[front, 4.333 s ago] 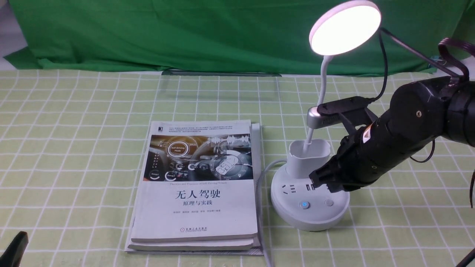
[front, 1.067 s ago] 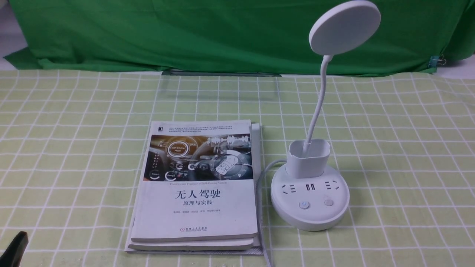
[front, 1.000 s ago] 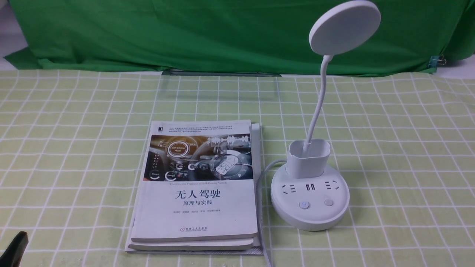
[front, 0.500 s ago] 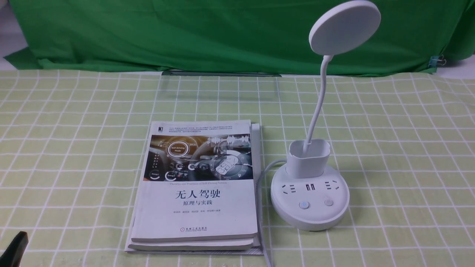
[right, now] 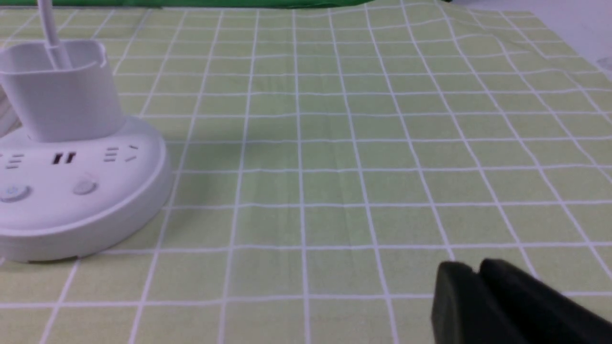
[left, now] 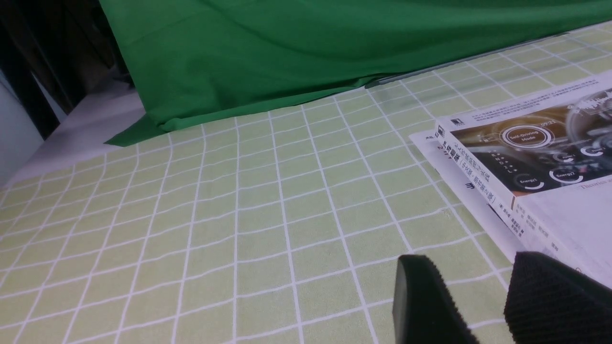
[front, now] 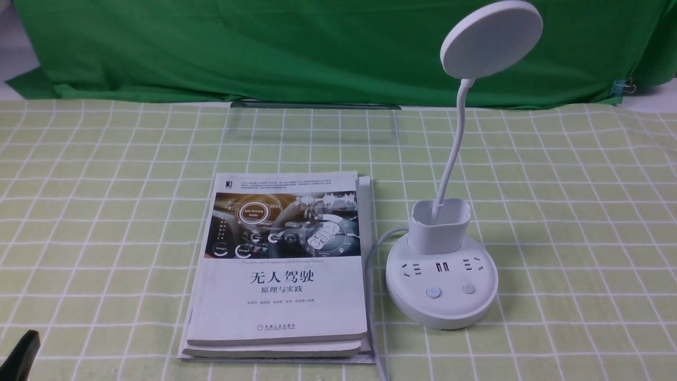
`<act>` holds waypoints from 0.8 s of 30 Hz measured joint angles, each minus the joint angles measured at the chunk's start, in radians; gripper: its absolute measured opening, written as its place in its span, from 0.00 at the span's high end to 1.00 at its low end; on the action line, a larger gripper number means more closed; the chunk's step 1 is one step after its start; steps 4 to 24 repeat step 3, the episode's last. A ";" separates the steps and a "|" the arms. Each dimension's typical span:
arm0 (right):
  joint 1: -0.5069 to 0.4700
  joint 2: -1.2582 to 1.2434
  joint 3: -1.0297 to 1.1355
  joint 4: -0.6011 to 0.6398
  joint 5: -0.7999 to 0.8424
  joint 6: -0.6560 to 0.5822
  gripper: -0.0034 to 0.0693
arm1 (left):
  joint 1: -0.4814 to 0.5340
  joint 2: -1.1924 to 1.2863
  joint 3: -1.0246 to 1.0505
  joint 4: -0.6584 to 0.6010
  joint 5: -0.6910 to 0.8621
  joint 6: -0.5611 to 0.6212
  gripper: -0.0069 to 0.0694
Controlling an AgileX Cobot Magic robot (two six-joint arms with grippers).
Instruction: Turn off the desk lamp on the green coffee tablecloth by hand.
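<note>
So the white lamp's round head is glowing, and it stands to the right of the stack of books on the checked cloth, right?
Not quite: the lamp is dark, not glowing. In the front view its round head is plain matt white with no shine. The rest holds: it stands to the right of the stack of books on the checked cloth.

Front view: desk lamp [front: 441, 286] disc head clipped by the upper edge. Right wrist view — lamp base cut off at the side, button markings blurred; right gripper [right: 478, 274] only partly in frame.
</note>
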 joint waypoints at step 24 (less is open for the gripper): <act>0.000 0.000 0.000 0.000 0.000 0.000 0.76 | 0.000 0.000 0.000 0.000 0.000 0.000 0.59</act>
